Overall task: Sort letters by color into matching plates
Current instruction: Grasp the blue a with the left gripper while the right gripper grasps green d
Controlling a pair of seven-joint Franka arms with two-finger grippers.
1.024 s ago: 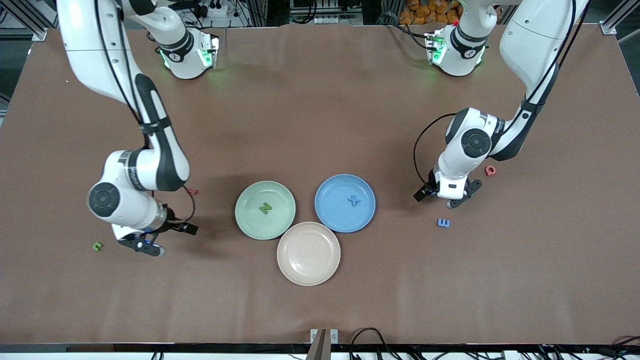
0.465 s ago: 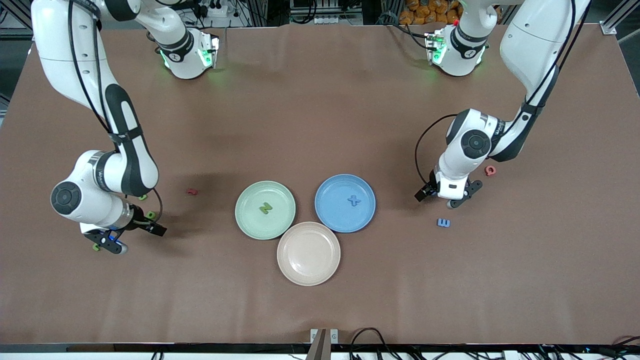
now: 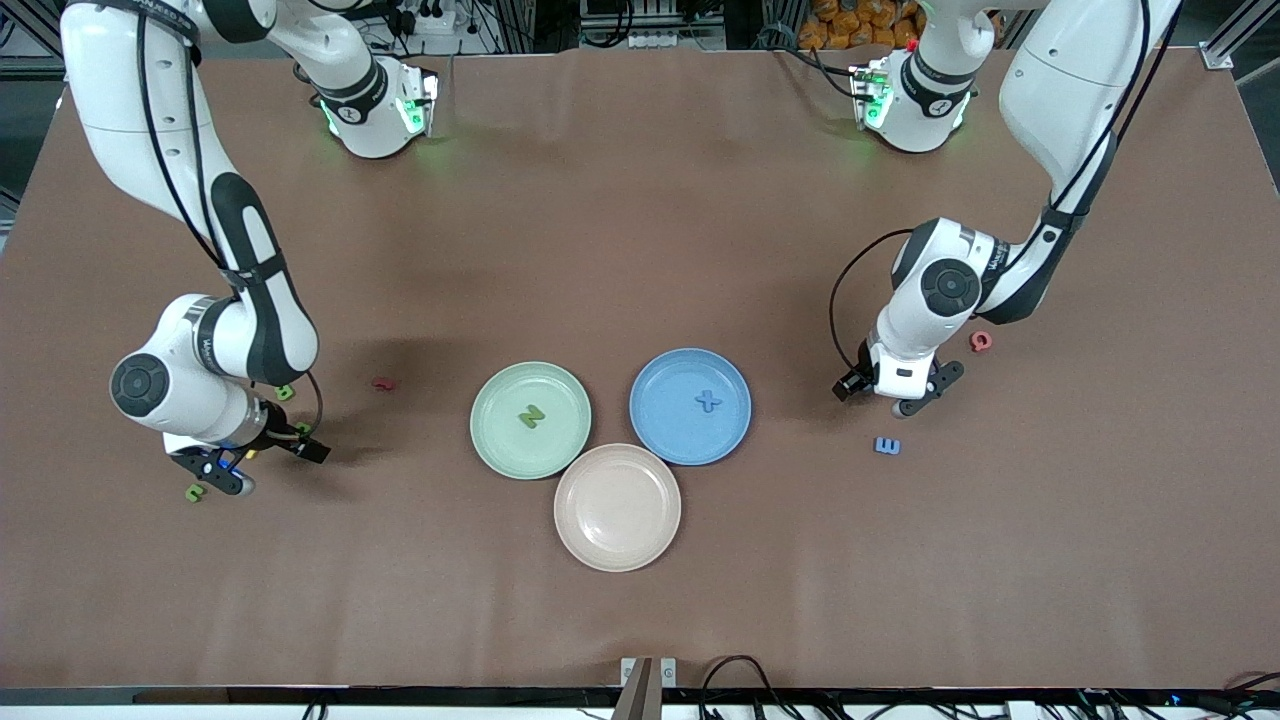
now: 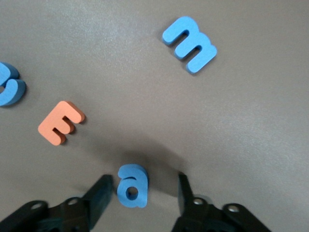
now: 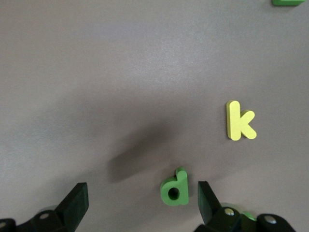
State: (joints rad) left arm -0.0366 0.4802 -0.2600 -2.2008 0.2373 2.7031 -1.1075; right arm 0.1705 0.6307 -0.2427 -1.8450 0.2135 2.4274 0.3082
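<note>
Jaws of the left gripper stand apart on either side of a blue letter a lying on the table, not gripping it; an orange E and a blue m lie near. Both pieces lie well toward the left arm's end from the blue plate. Right gripper is spread wide, a green d beside one finger, a yellow-green k near, far from the mint plate.

Our brown desk carries three plates: mint green plate, blue plate, pink plate; scattered letters, including blue letter.
</note>
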